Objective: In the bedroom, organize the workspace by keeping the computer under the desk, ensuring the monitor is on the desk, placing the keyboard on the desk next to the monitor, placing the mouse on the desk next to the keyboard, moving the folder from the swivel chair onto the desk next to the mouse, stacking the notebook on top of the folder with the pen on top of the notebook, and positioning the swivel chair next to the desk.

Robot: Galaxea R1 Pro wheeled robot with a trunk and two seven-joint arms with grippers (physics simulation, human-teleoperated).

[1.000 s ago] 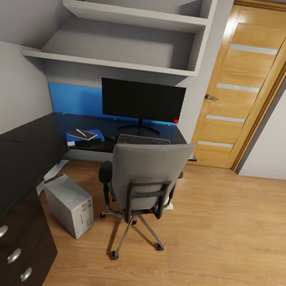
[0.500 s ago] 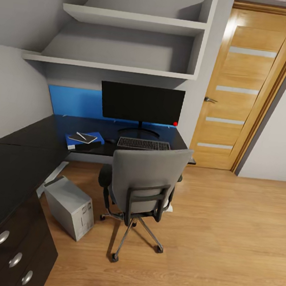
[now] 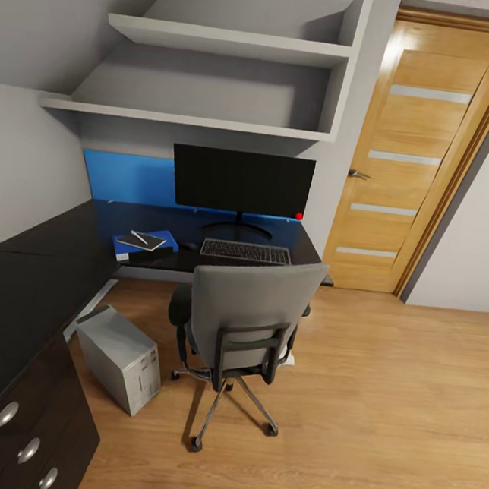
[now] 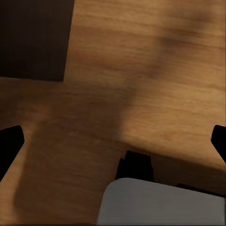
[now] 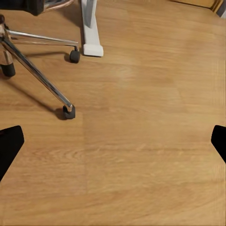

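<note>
Nearest to me, both arms are hanging low over the wooden floor [image 5: 141, 155]. The left claw [image 4: 113, 141] is standing wide and holding nothing, its dark tips [image 4: 9, 141] showing at the two edges of the left wrist view, and the right claw [image 5: 113, 141] is also wide and empty above bare planks. A little farther, the computer [image 3: 120, 358] is standing on the floor beside the black drawer unit [image 3: 22, 431]; it seems to be more in front of the bench [image 3: 26, 279] than under it. Next the swivel chair [image 3: 247, 317] is facing the bench with its back toward the robot, its seat close to the front edge, and its chrome legs [image 5: 35, 70] are showing in the right wrist view. On the bench top, the keyboard [image 3: 245, 251] is lying in front of the monitor [image 3: 241, 182], and the mouse [image 3: 189, 245] is lying just beside the keyboard. Then comes the folder [image 3: 146, 245], with the notebook [image 3: 141, 241] on it and the pen [image 3: 143, 238] lying on the notebook. I judge that nearly all steps are looking done and the robot is checking the scene. The next move probably calls for pushing the computer under the bench, with care not to knock the chair away.
</note>
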